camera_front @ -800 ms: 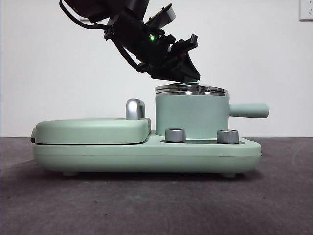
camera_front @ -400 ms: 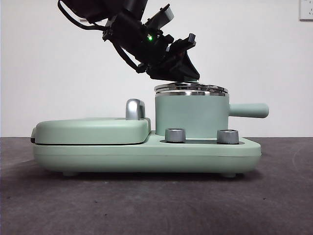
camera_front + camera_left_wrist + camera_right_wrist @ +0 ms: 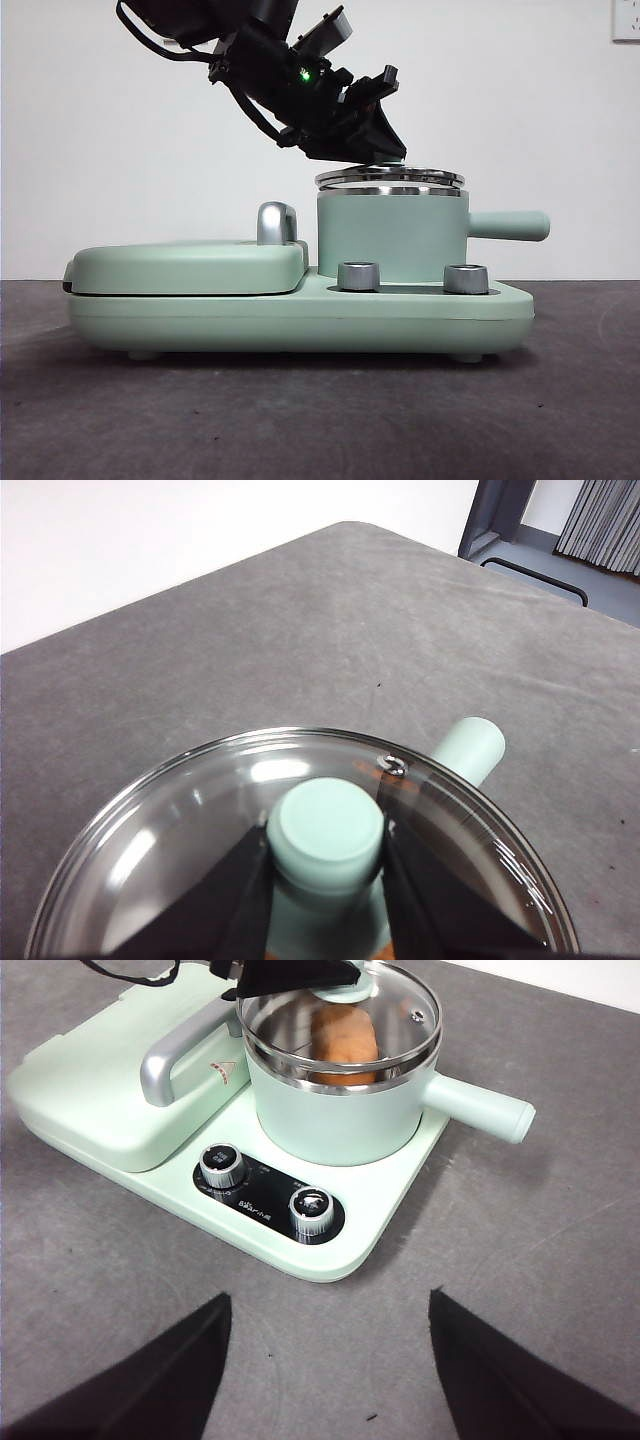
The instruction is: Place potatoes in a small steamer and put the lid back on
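The mint-green small steamer [image 3: 390, 235] stands on the right half of its cooker base, side handle [image 3: 510, 225] pointing right. Through the glass in the right wrist view, the orange-brown potato [image 3: 343, 1040] lies inside the steamer [image 3: 340, 1110]. My left gripper [image 3: 385, 155] comes down from the upper left and is shut on the mint knob [image 3: 325, 830] of the glass lid [image 3: 180, 830]. The lid [image 3: 390, 178] sits level right over the steel rim, with a thin gap showing. My right gripper [image 3: 330, 1360] hangs open over bare table in front of the cooker, holding nothing.
The flat hinged grill plate [image 3: 185, 268] with its steel handle [image 3: 275, 222] fills the base's left half. Two steel dials [image 3: 359, 276] [image 3: 465, 278] face front below the pot. Grey table stretches in front of and around the cooker; a white wall stands behind.
The left gripper and the lid have shifted slightly up and left; a thin gap now shows between lid and pot rim.
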Motion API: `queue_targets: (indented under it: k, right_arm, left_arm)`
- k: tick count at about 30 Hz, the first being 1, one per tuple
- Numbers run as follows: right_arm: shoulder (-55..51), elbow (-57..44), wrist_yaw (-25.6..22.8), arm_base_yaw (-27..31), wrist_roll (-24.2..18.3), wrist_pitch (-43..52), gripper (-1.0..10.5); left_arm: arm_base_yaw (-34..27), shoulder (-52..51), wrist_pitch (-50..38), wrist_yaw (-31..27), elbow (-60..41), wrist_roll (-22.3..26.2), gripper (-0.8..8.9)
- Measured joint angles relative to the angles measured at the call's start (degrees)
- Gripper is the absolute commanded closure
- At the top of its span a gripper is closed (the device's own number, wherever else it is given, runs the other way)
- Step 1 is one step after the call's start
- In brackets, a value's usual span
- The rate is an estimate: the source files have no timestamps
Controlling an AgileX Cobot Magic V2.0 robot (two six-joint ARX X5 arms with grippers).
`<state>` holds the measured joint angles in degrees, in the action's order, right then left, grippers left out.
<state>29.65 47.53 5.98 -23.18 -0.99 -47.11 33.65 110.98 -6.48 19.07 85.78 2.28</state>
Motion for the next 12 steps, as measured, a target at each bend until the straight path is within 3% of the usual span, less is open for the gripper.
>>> queue_targets:
  k: [12]
  right_arm:
    - [0.00, 0.00, -0.37, 0.00, 0.42, 0.00, 6.5]
  left_arm:
    - [-0.15, 0.00, -0.07, 2.25, 0.00, 0.00, 8.05]
